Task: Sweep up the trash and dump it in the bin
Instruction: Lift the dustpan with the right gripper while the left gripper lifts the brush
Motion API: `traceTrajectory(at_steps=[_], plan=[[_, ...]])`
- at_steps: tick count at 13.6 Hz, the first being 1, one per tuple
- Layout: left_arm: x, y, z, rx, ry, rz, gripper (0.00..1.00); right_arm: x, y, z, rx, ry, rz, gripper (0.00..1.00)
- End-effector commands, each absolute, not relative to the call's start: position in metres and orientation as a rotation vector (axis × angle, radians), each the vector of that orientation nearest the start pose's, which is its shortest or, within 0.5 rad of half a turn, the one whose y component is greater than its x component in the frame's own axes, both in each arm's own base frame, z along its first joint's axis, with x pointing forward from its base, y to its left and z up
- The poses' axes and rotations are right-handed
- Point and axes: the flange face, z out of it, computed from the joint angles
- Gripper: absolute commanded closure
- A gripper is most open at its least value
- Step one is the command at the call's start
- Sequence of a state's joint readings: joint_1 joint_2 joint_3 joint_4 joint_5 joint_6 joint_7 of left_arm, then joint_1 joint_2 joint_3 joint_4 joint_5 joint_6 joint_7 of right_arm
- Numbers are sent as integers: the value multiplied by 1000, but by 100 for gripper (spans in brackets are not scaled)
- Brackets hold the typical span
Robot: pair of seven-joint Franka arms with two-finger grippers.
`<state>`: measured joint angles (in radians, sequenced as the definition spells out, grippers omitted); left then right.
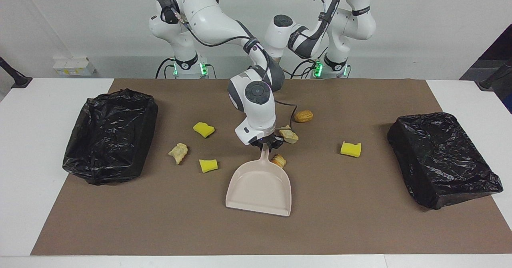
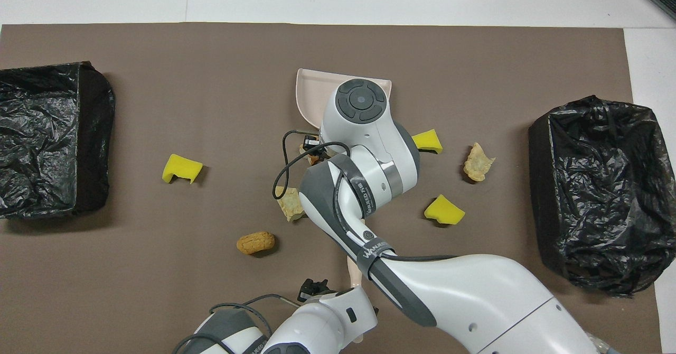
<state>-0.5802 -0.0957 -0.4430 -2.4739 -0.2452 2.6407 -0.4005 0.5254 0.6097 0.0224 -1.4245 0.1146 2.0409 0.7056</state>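
The right gripper (image 1: pixel 265 143) pinches the dustpan (image 1: pixel 259 188) by its handle; lifted carelessly, the pan could swing. I can't tell the left gripper's state.

From above, my right arm covers most of the dustpan (image 2: pixel 309 87), its handle, and part of the tan scrap (image 2: pixel 289 204) beside it. My right claw (image 1: pixel 267 143) meets the handle, but my wrist shadows the fingertips. My left claw (image 2: pixel 312 289) shows only as a dark sliver.
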Motion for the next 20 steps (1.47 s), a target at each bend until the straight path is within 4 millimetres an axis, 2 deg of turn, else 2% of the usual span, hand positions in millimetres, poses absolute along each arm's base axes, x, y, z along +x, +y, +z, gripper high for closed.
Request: traceTrajectory(at_steps=[1,3,6,7,8,9,10,12,13,14,16,18,19,20], plan=[[254,-423,351,-3300,739,-243,39,617,360,354,-3027,316,109,100],[251,-425,351,-3297,747,-235,39,621,342,374,-3040,259,105,100],[245,-430,338,-3288,764,-185,40,617,305,437,-3047,36,79,100],[242,-432,338,-3286,771,-181,52,614,296,457,-3046,-4,75,100],[243,-432,338,-3285,771,-180,82,608,287,473,-3052,-69,89,100],[246,-429,337,-3287,756,-179,100,605,270,489,-3056,-154,112,100],[251,-426,339,-3286,747,-181,100,602,251,502,-3056,-258,138,100],[258,-417,354,-3279,715,-189,100,601,209,520,-3054,-630,172,100],[262,-409,362,-3266,690,-175,100,601,192,528,-3049,-752,183,100],[266,-399,372,-3251,658,-157,100,601,173,534,-3043,-853,201,100],[276,-374,397,-3223,570,-125,100,601,147,537,-2980,-1100,250,100],[303,-350,425,-3214,446,-82,100,597,127,523,-2862,-1332,285,100],[321,-336,434,-3211,376,-46,100,602,124,512,-2797,-1485,283,100],[337,-322,441,-3214,304,-28,100,606,129,494,-2693,-1724,292,100]])
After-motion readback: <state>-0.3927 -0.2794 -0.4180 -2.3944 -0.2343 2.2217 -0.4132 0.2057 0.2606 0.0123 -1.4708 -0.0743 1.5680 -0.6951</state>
